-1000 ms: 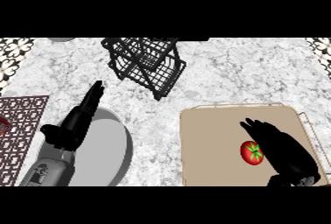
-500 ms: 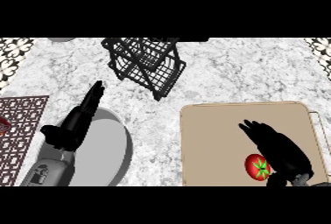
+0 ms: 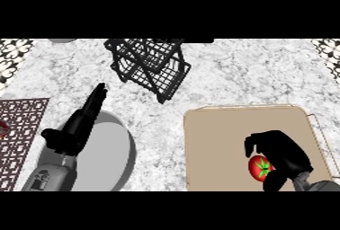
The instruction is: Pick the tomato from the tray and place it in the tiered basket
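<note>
Curling over the tomato, the right hand hides the fruit's right half, so only its red left part and green stalk show; the fingers bend down around it, and it lies on the tray near the tray's front edge, toward the right side. Whether the tomato is lifted or touches the tray cannot be told. The right forearm is cut off at the lower right corner of the view. The tray sits at the front right of the counter, and its left part is bare. The tiered basket, made of black wire, stands near the back edge of the counter, well apart from the tray, and its top is cut by the upper edge of the view. Open marble lies between the basket and the tray. The left hand rests open with straight fingers pointing to the back, over the rim of 1 grey plate at the front left. A dark red patterned mat lies at the left edge, partly cut off.
</note>
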`<act>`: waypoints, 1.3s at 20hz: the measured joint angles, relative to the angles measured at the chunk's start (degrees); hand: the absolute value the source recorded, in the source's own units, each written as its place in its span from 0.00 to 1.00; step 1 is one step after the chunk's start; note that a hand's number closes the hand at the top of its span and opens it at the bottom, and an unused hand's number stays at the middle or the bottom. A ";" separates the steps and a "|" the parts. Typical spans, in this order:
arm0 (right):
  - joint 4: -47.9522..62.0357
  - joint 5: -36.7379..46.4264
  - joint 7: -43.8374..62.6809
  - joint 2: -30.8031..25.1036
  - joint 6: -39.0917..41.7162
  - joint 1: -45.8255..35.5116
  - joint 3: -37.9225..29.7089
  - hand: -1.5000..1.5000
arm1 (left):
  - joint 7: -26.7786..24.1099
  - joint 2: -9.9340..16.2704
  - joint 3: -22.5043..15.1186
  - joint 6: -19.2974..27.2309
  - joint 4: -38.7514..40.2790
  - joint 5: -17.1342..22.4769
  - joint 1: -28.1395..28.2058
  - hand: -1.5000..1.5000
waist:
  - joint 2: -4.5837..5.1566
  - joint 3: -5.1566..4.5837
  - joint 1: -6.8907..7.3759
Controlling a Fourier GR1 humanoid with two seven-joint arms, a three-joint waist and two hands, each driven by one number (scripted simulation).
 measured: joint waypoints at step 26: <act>-21.85 20.40 46.21 27.22 -13.60 -3.53 -3.11 1.00 | 1.23 -1.29 0.93 -0.19 -0.65 -1.21 0.61 0.50 | 0.13 0.60 -0.49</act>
